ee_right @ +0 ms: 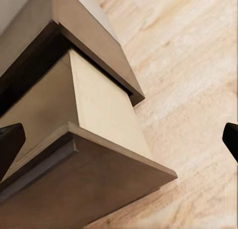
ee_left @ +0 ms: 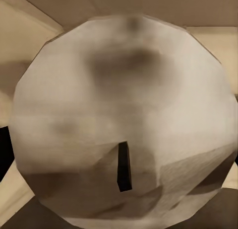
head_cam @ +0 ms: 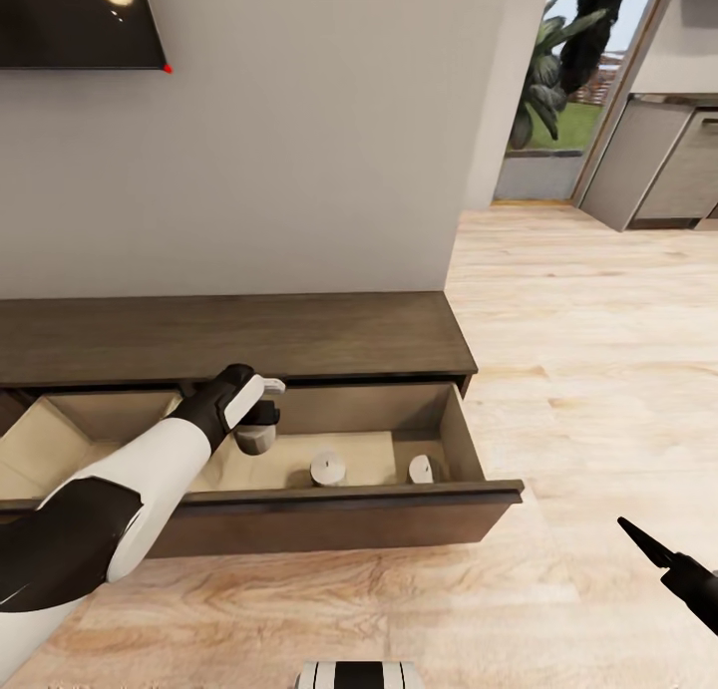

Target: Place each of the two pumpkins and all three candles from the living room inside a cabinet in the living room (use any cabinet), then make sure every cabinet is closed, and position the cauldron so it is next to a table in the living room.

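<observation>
My left hand (head_cam: 257, 422) is down inside the open drawer (head_cam: 399, 493) of the cabinet (head_cam: 229, 335), pinching a candle (ee_left: 124, 124) that hangs just above the pale drawer floor. In the left wrist view the candle's blunt end and dark wick sit right against the lens, so I judge the grip to be firm, though I cannot see the fingers themselves there.

To finish this step well I should lower until the base rests flat, then let go and lift straight up, so the candle does not tip.

Two more candles already stand in the drawer: one (head_cam: 326, 467) near my hand and another (head_cam: 421, 469) close to the right side wall. I should set mine down on the bare floor to their left and keep it apart from the nearer one.

The cabinet top overhangs the back of the drawer, so my wrist must rise forward of that edge. The drawer front stands between me and the candles, so I need to clear its rim on the way out.

My right hand (head_cam: 658, 554) hangs well apart over the wooden floor (head_cam: 598, 320), fingers spread and holding nothing. It has open room there.
</observation>
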